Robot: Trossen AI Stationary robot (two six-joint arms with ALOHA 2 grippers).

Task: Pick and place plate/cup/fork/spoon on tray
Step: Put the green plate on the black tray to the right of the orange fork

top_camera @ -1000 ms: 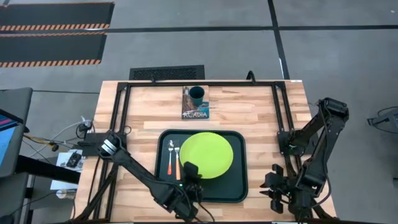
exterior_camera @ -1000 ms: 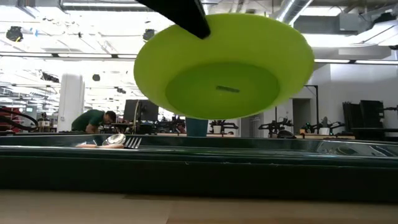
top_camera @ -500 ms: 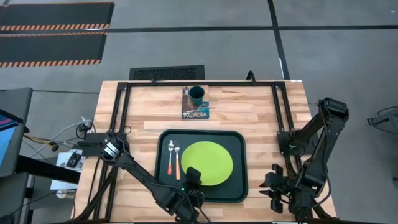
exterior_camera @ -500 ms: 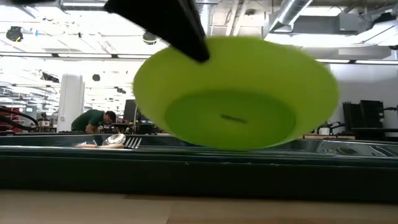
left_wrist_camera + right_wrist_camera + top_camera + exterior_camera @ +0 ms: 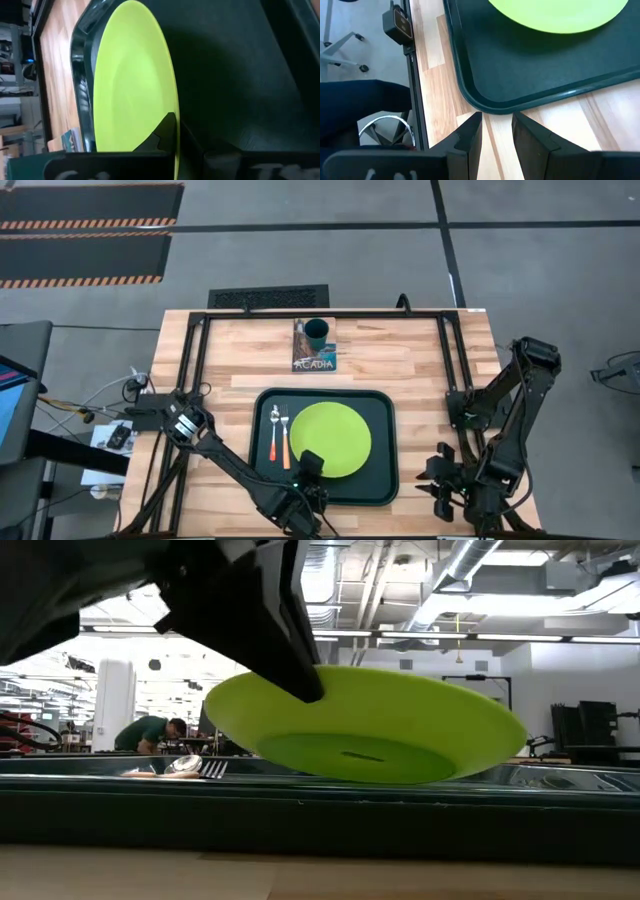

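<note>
Hanging just above the floor of the tray, the plate is flat, round and lime-green, tilted so its far-right edge dips lowest in the low view. The left gripper pinches the plate's near rim, its arm reaching in from the table's left edge. The right gripper waits at the table's near right corner, fingers slightly parted. The spoon and the fork lie side by side on the tray's left part. The cup stands on a picture book on the wooden table.
</note>
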